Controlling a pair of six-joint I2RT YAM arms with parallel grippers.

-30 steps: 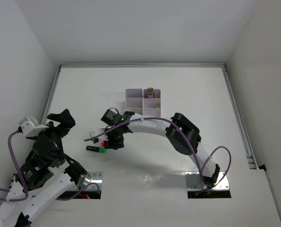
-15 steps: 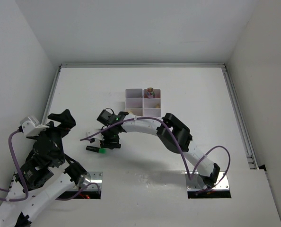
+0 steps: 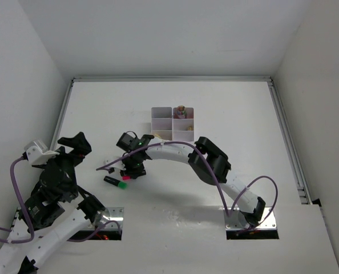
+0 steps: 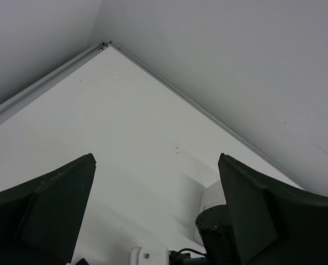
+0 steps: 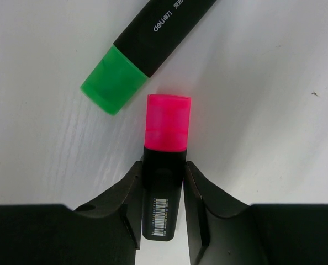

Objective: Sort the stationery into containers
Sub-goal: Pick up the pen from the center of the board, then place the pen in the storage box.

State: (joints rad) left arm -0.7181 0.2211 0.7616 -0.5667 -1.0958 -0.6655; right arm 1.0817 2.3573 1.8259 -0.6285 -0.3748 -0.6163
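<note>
My right gripper [image 5: 164,165] is shut on the black body of a pink-capped highlighter [image 5: 167,130], which lies on the white table with its cap pointing away from the fingers. A green-capped black highlighter [image 5: 153,38] lies just beyond it at an angle, the two caps nearly touching. From above, the right gripper [image 3: 130,170] reaches down over the pink highlighter [image 3: 125,178], with the green one [image 3: 113,181] to its left. The white organiser tray [image 3: 161,109] stands farther back, small pieces in its right compartments. My left gripper [image 4: 158,160] is open, raised and holds nothing.
The right arm [image 3: 206,160] arches across the table's middle, trailing a purple cable [image 3: 109,166]. The left arm [image 3: 58,180] is folded at the near left beside the left wall. A metal rail [image 3: 286,137] runs along the right edge.
The right gripper slid a little to the left over the pink highlighter and its fingers closed onto the black body. The left arm has stayed where it was.
</note>
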